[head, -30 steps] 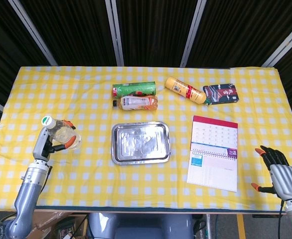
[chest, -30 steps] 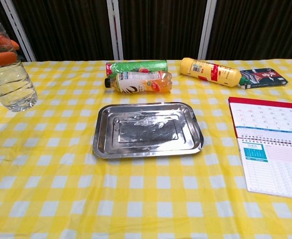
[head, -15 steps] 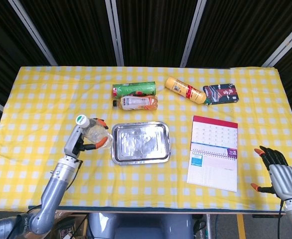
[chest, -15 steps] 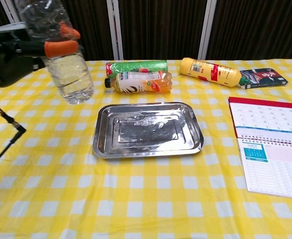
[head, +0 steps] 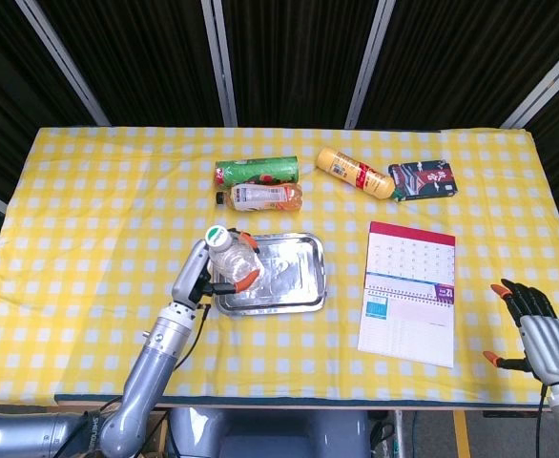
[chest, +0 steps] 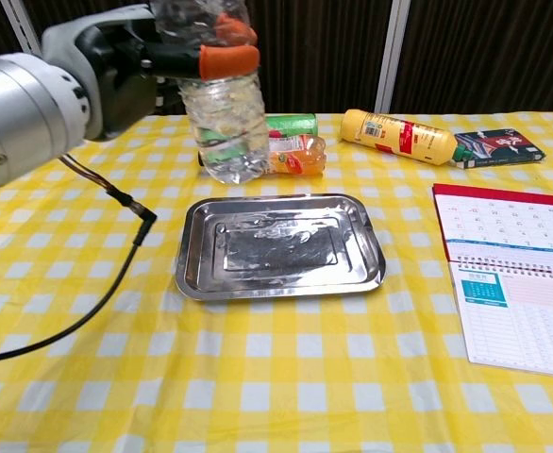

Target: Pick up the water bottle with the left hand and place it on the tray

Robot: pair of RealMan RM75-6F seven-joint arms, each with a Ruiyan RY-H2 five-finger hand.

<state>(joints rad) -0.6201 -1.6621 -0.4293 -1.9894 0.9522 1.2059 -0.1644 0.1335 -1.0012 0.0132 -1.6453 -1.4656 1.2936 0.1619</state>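
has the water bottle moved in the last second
Yes. The left hand has carried the water bottle rightward in the head view, from well left of the tray to over its left edge; it is not set down yet.

The clear plastic water bottle with a white cap (head: 230, 256) is upright, held in the air above the left edge of the shiny rectangular metal tray (head: 299, 296), which lies flat on the table.
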